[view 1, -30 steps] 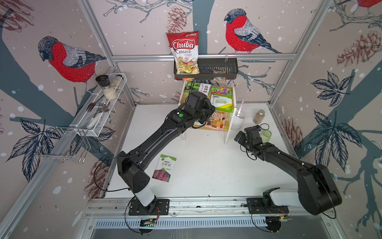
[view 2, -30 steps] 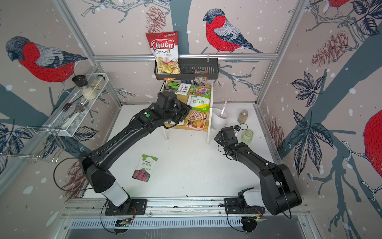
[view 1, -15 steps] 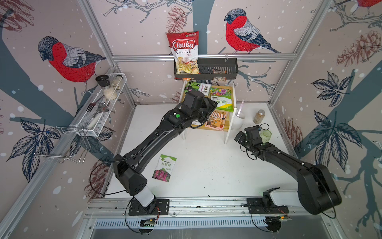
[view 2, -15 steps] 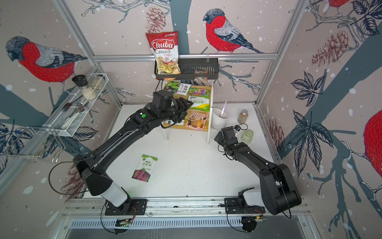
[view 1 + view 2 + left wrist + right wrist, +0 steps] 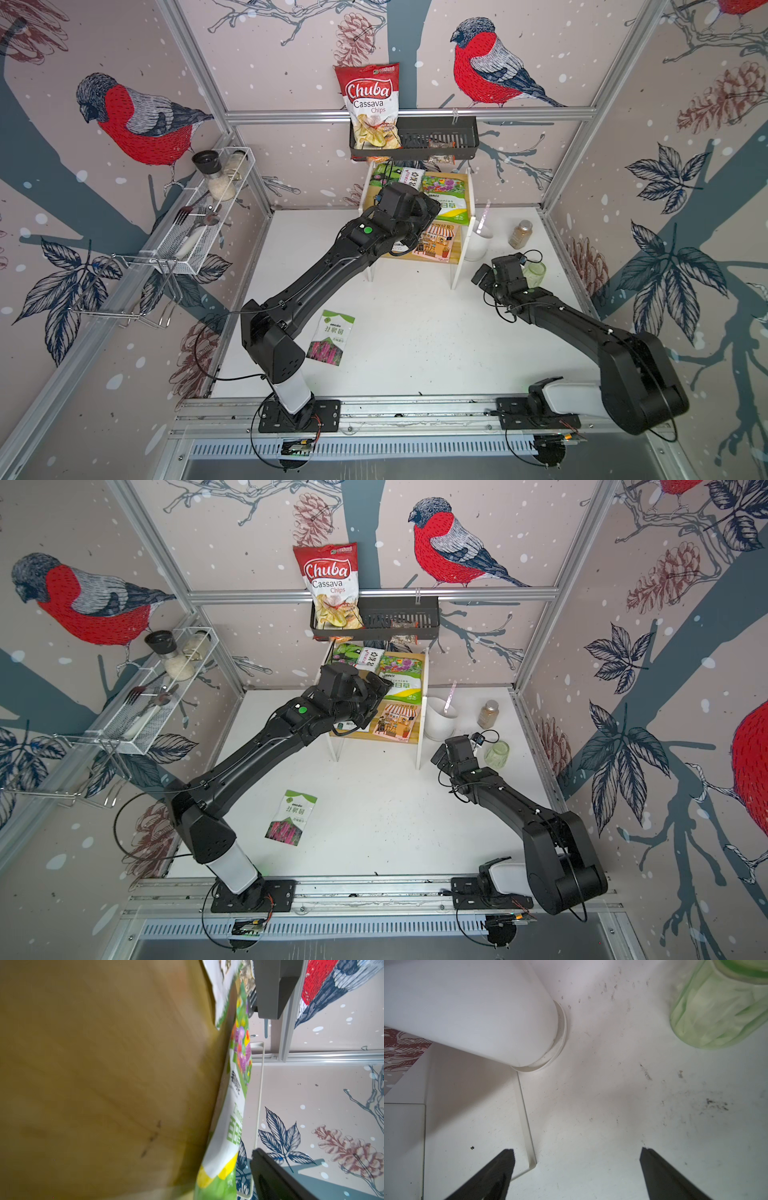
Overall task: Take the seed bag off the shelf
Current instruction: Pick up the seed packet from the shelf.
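1. While the left claw (image 5: 428, 208) hovers released at the shelf's (image 5: 457, 266) top board in both top views, the green zinnia seed bag (image 5: 446, 199) lies on that board, just beside it.
2. Left wrist: one finger (image 5: 274, 1176) stands clear of the bag.
3. Right wrist: the right claw (image 5: 576, 1153) is spread wide above the desk (image 5: 612, 1105), near a white cup (image 5: 467, 1012).

The flat seed bag (image 5: 451, 195) is green, white and yellow with purple-orange flower print; the two-tier wooden shelf (image 5: 104, 1064) has yellowish boards, white legs.
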`<state>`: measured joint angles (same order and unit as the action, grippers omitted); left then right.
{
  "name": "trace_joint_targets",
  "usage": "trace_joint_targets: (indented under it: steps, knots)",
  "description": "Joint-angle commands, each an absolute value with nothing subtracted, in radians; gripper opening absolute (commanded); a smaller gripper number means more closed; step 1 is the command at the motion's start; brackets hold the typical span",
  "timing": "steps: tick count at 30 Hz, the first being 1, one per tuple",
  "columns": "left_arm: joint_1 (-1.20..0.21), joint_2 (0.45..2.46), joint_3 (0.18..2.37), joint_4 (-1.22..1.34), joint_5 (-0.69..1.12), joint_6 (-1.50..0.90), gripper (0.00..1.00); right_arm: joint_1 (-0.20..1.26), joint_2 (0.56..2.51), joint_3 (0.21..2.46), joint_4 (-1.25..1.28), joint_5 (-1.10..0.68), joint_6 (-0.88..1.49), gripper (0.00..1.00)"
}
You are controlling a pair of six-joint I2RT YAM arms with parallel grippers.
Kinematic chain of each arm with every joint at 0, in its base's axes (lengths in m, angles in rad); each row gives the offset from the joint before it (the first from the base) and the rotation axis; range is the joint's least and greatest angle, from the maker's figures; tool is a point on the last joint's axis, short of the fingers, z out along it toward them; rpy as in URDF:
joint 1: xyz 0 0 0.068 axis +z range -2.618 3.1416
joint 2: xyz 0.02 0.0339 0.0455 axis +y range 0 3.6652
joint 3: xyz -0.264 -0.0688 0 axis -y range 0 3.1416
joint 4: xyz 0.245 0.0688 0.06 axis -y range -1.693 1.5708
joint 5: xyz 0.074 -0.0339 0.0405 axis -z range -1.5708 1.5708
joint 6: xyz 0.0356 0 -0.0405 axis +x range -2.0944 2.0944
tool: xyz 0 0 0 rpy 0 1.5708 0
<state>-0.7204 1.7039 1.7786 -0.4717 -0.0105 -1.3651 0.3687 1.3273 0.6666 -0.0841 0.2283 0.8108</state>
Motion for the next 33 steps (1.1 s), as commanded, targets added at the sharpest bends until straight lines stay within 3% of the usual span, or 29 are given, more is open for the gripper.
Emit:
trace_joint_targets:
  steps: [1, 10, 22, 33]
  knots:
    - [-0.720, 1.699, 1.765, -0.454, -0.066, -1.387, 0.96, 0.373, 1.320, 0.663, -0.094, 0.247, 0.826, 1.00]
    - [-0.713, 1.713, 1.731, -0.451, -0.037, -1.379, 0.95, 0.382, 1.320, 0.665, -0.102, 0.254, 0.831, 1.00]
    - [-0.707, 1.641, 1.660, -0.474, -0.015, -1.370, 0.80, 0.382, 1.336, 0.660, -0.096, 0.249, 0.828, 1.00]
    - [-0.680, 1.610, 1.625, -0.419, -0.008, -1.371, 0.72, 0.384, 1.366, 0.681, -0.095, 0.239, 0.804, 1.00]
